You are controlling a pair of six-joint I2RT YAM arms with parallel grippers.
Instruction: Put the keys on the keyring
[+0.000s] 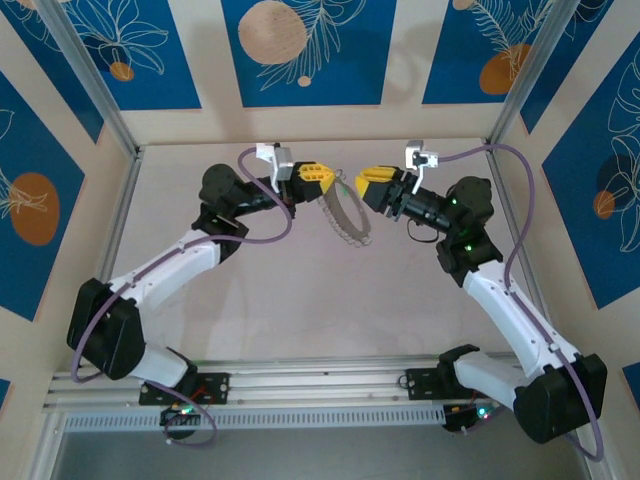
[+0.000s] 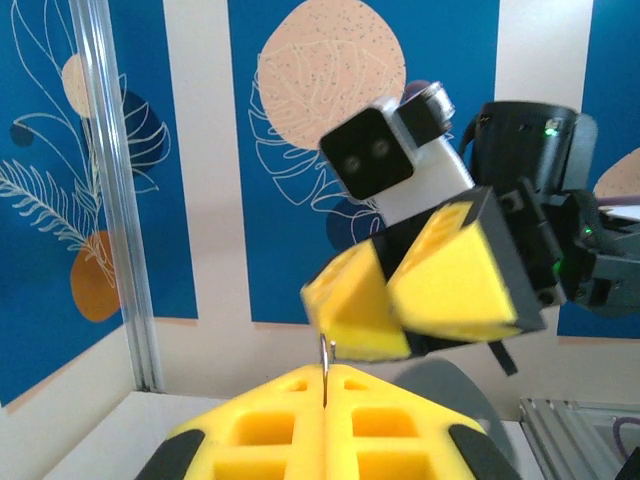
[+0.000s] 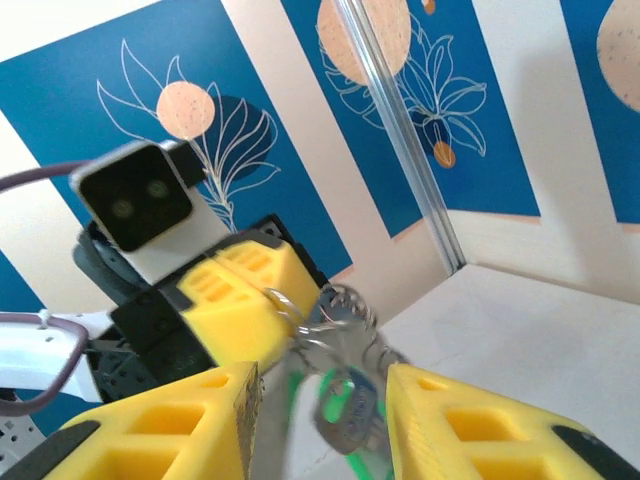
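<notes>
While left gripper pinches keyring at upper centre of top view, right gripper stands parted around green key.

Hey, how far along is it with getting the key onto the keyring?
Done: the keyring is lifted above the table, pinched in the left gripper's shut jaws. In hand: the green key hangs at the ring between the right gripper's parted jaws. Left: the blur hides whether the key is actually threaded on. If it is, probably only setting it down remains.
</notes>
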